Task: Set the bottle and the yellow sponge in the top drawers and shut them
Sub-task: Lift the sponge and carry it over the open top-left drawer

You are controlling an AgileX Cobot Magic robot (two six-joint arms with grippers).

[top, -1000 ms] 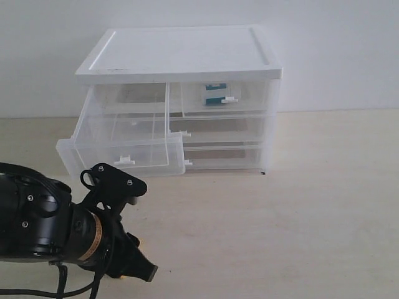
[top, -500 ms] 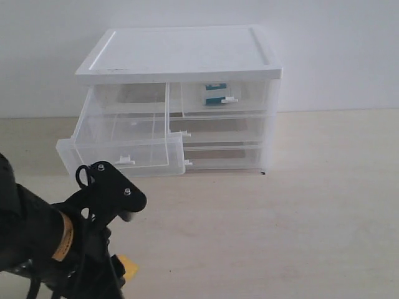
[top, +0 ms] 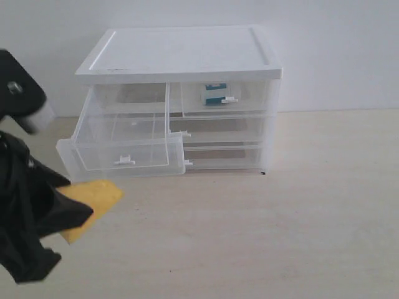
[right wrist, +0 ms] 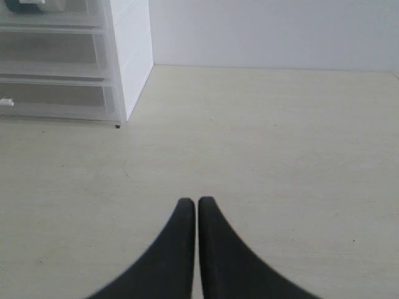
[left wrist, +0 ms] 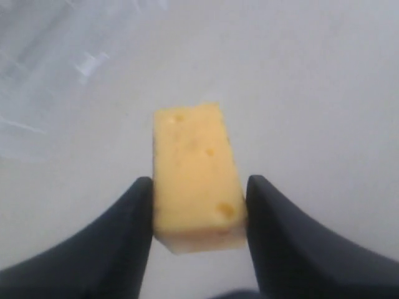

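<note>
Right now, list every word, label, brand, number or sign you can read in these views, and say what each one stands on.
No text can be read in any view.
Label on the bottle, inside the closed top right drawer: a dark teal band with a pale patch, too small and blurred to read.
The yellow sponge: no print.
The cabinet: no print or brand showing.

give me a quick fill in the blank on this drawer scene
The left hand holds a sponge coloured ____.
The top right drawer, with the bottle inside, is ____.
The top left drawer stands ____.
The right hand is ____ and empty.
Missing: yellow, closed, open, shut.
</note>
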